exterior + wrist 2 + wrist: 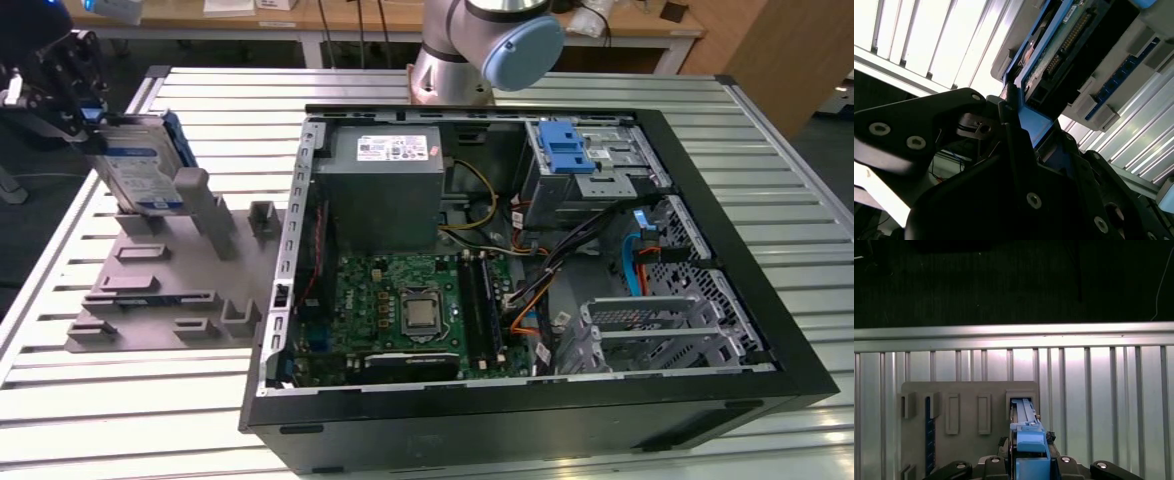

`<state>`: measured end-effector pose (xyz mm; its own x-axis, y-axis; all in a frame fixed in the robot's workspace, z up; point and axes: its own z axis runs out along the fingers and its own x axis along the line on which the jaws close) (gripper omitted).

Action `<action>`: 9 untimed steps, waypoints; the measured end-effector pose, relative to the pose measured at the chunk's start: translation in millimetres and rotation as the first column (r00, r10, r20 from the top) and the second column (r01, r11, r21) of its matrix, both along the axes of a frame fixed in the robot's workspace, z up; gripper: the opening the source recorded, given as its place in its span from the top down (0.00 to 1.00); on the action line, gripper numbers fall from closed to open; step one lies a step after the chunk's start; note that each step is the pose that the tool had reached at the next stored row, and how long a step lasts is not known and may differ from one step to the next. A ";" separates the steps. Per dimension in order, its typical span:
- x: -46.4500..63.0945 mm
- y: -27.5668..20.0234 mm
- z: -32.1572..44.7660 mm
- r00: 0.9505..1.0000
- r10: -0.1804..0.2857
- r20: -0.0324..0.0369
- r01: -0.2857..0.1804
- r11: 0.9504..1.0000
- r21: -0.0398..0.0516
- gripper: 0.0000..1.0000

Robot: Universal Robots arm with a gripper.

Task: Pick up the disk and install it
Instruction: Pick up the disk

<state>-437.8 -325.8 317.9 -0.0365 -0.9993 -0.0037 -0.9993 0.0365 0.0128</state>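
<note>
Your gripper [1030, 447], nearest both wrist views, clenched on the disk [144, 165] by its blue edge | disk on edge over grey rack [160, 300], exterior view's left | open computer case [534, 250] beside rack | arm base [461, 60] behind case

In the second wrist view the table [919, 35] glares white behind a dark, probably backlit gripper [1015, 110].
</note>
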 end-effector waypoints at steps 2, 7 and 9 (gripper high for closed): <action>0.0 0.0 0.9 1.000 0.000 0.000 0.000 1.000 0.000 0.64; 0.0 0.0 1.8 1.000 0.000 0.000 0.000 1.000 0.000 0.64; 0.0 0.0 1.9 1.000 0.000 0.000 0.000 1.000 0.000 0.64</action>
